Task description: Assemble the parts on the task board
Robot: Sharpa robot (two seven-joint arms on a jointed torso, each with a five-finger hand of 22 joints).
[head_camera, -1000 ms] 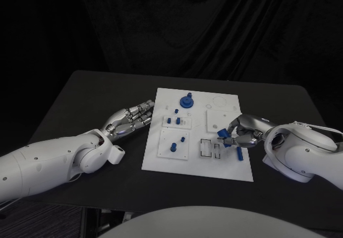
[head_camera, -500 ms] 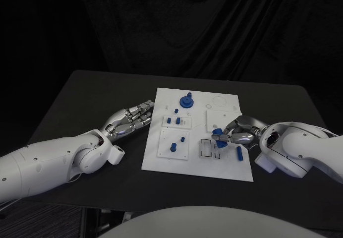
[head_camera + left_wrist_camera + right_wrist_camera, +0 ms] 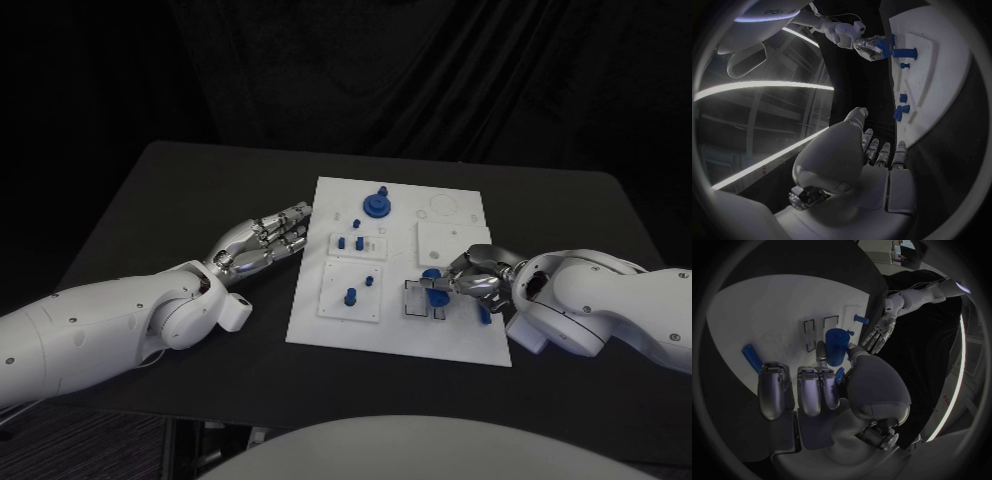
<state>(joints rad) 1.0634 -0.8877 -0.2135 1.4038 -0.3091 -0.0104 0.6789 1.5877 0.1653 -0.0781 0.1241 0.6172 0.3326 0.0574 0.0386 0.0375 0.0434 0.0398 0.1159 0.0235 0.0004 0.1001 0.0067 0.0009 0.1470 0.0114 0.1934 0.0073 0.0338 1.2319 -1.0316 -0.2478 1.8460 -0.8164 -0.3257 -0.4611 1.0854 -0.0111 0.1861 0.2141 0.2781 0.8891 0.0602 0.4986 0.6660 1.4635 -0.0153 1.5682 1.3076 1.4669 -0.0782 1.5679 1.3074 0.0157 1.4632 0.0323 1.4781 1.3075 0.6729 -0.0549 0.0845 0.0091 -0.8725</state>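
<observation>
The white task board (image 3: 325,320) lies in the middle of the black table. My right hand (image 3: 473,279) hovers over the board's right side and pinches a blue cylinder (image 3: 433,279), also seen as the blue cylinder (image 3: 835,346) between thumb and fingers. It hangs just above two rectangular slots (image 3: 424,301). A blue bar (image 3: 483,311) lies on the board beside the hand. My left hand (image 3: 268,240) hovers over the table just left of the board, fingers stretched out, holding nothing.
A large round blue part (image 3: 376,207) stands at the board's far end. Small blue pegs (image 3: 348,243) sit in a raised white block, and another peg (image 3: 351,296) stands in the block nearer me. Bare table surrounds the board.
My right hand has moved a little nearer me with the blue cylinder, to over the rectangular slots. The left hand has stayed put.
</observation>
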